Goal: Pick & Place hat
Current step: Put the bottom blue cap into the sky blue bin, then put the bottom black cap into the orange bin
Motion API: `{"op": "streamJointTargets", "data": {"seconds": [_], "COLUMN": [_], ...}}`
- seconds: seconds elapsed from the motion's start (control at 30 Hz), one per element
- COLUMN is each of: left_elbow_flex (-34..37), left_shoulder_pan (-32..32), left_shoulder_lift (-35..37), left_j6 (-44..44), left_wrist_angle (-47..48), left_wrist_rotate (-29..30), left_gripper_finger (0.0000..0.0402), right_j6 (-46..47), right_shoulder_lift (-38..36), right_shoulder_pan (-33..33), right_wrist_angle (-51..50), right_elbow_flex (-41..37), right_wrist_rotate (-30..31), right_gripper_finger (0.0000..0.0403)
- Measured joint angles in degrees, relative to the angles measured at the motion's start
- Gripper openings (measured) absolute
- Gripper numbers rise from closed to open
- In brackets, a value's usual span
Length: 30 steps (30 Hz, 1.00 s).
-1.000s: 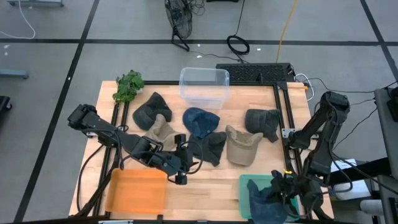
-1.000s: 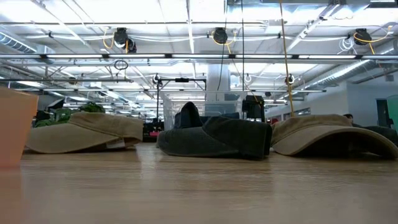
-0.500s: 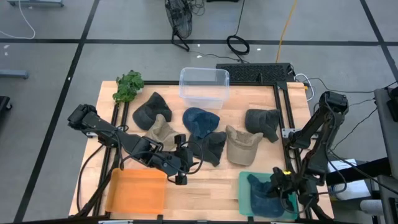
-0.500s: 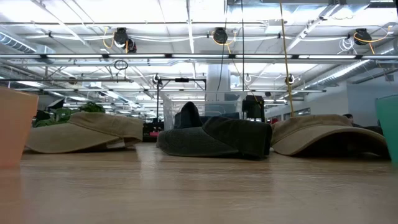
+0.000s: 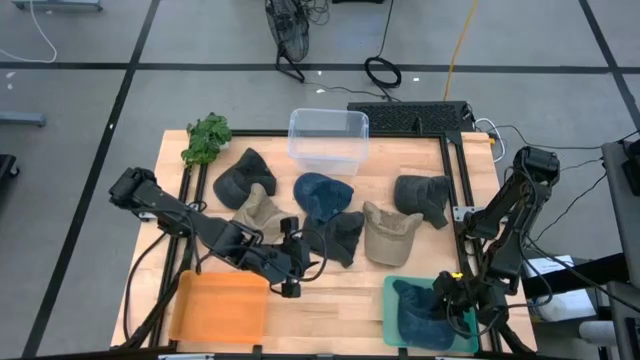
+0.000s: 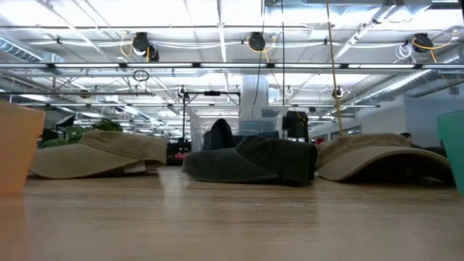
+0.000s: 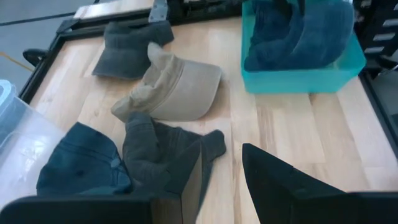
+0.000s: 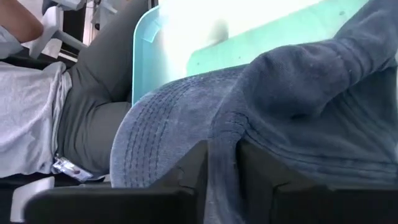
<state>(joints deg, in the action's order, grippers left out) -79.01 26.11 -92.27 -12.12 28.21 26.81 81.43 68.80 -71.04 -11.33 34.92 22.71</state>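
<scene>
A blue denim hat (image 5: 415, 312) lies in the teal bin (image 5: 389, 300) at the table's near right. My right gripper (image 5: 452, 300) is opening on it at the bin's right side. It also shows in the right wrist view (image 8: 221, 155). My left gripper (image 5: 296, 258) hovers open and empty near the table's middle, just left of a dark grey hat (image 5: 338, 235) that lies flat on the wood. In the left wrist view (image 7: 221, 171) that hat (image 7: 161, 155) lies just ahead of the fingers. My right gripper is letting go of a fold of the blue hat's cloth (image 8: 225, 134) between its two fingers (image 8: 193, 165). The crown (image 8: 311, 81) bulges ahead of the fingers, over the teal bin's floor (image 8: 249, 50). The hat rests in the bin.
Several more hats lie on the table: tan (image 5: 388, 235), blue (image 5: 322, 195), tan (image 5: 258, 208), dark (image 5: 240, 178), dark (image 5: 422, 195). There is a clear bin (image 5: 328, 138) at the far edge, an orange bin (image 5: 220, 305) near left and a green plant (image 5: 207, 138) far left. A seated person (image 8: 74, 112) is at the table's near side.
My right gripper has gone down with the blue hat, which now lies inside the teal bin. The bin has slid slightly left and now shows at the low view's right edge.
</scene>
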Motion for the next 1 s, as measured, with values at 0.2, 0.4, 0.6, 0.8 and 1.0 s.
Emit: {"op": "streamJointTargets", "data": {"seconds": [0.2,0.4,0.6,0.8,1.0], "left_elbow_flex": [1.25,1.23,1.23,1.23,1.23], "left_shoulder_pan": [-1.13,-1.45,-1.45,-1.45,-1.34], "left_shoulder_lift": [0.00,0.00,0.00,0.00,0.00], "left_j6": [-0.03,-0.28,-0.20,-0.17,-0.28], "left_wrist_angle": [-1.35,-1.57,-2.96,-3.26,-3.23], "left_wrist_rotate": [-0.05,0.00,-0.02,0.00,-0.06], "left_gripper_finger": [0.0129,0.0129,0.0129,0.0129,0.0129], "right_j6": [0.42,-0.08,-6.19,-10.27,-14.80], "right_shoulder_lift": [-1.32,-4.64,-8.51,-10.16,-6.29], "right_shoulder_pan": [-0.29,-0.29,-0.22,0.01,1.75], "right_wrist_angle": [0.00,-0.07,2.62,1.63,10.18], "right_elbow_flex": [0.00,0.00,0.02,0.04,0.07], "right_wrist_rotate": [-0.50,-0.45,1.50,6.62,7.17], "right_gripper_finger": [0.0119,0.0127,0.0127,0.0128,0.0128]}}
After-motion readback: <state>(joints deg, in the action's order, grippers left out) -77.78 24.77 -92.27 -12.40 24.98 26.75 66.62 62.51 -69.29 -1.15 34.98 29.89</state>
